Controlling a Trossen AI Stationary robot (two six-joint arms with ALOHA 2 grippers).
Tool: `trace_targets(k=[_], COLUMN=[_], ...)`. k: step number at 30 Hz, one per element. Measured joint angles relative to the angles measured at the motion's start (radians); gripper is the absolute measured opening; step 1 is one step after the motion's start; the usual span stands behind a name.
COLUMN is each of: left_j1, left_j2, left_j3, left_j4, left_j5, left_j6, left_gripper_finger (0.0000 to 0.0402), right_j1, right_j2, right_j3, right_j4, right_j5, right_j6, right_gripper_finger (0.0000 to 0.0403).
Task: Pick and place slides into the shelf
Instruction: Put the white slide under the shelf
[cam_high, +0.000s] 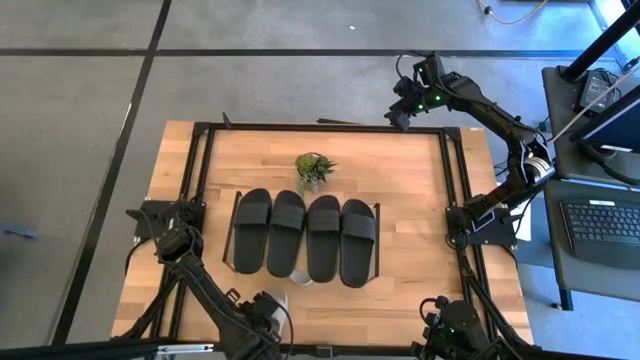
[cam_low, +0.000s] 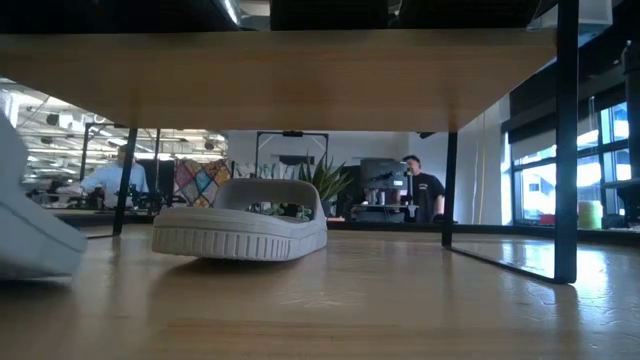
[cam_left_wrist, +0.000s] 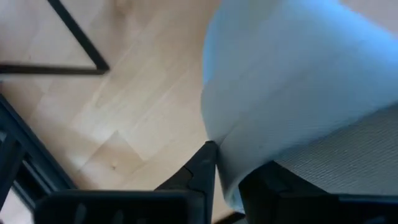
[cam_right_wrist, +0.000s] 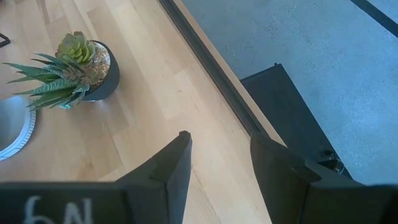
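Note:
Four black slides (cam_high: 305, 235) lie side by side on top of the shelf (cam_high: 377, 215). Under the shelf's board (cam_low: 300, 80) one grey-white slide (cam_low: 240, 228) rests sole-down on the table. My left gripper (cam_high: 266, 308) is at the table's near edge, pointing steeply down and shut on a second grey-white slide (cam_left_wrist: 298, 81). That slide shows at the low view's left edge (cam_low: 30, 230). My right gripper (cam_right_wrist: 217, 155) hangs open over the table's far right corner (cam_high: 405, 100), with nothing between its fingers. My left gripper pinches an edge of the slide's smooth white strap (cam_left_wrist: 222, 155) between its two fingers, coming from above and pointing steeply down. One finger (cam_left_wrist: 202, 171) is outside the strap, the other (cam_left_wrist: 267, 186) on the side of the textured footbed. The slide's underside is down at the tabletop (cam_low: 40, 270).
A small potted plant (cam_high: 314, 170) stands on the table behind the shelf, also in the right wrist view (cam_right_wrist: 81, 62). Black rails (cam_high: 450, 180) frame the tabletop. People sit at desks in the room beyond (cam_low: 420, 190).

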Motion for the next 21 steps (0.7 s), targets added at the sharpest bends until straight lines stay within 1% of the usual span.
trace_targets(k=[5, 8, 13, 21], left_j1=[0.012, 0.026, 0.041, 0.04], left_j2=[0.002, 0.002, 0.002, 0.002], left_j3=[-0.001, -0.001, -0.001, -0.001], left_j4=[0.006, 0.012, 0.014, 0.059], left_j5=[-0.118, -0.149, -0.148, -0.061], left_j6=[0.001, 0.001, 0.002, 0.026], left_gripper_finger=[0.0066, 0.0068, 0.0069, 0.007], right_j1=[0.0, 0.0, 0.0, 0.0], right_j2=[0.0, 0.0, 0.0, 0.0], right_j3=[0.0, 0.0, 0.0, 0.0], right_j4=[0.0, 0.0, 0.0, 0.0], right_j5=[0.0, 0.0, 0.0, 0.0], right_j6=[0.002, 0.002, 0.003, 0.002], right_gripper_finger=[0.0165, 0.0165, 0.0165, 0.0165])
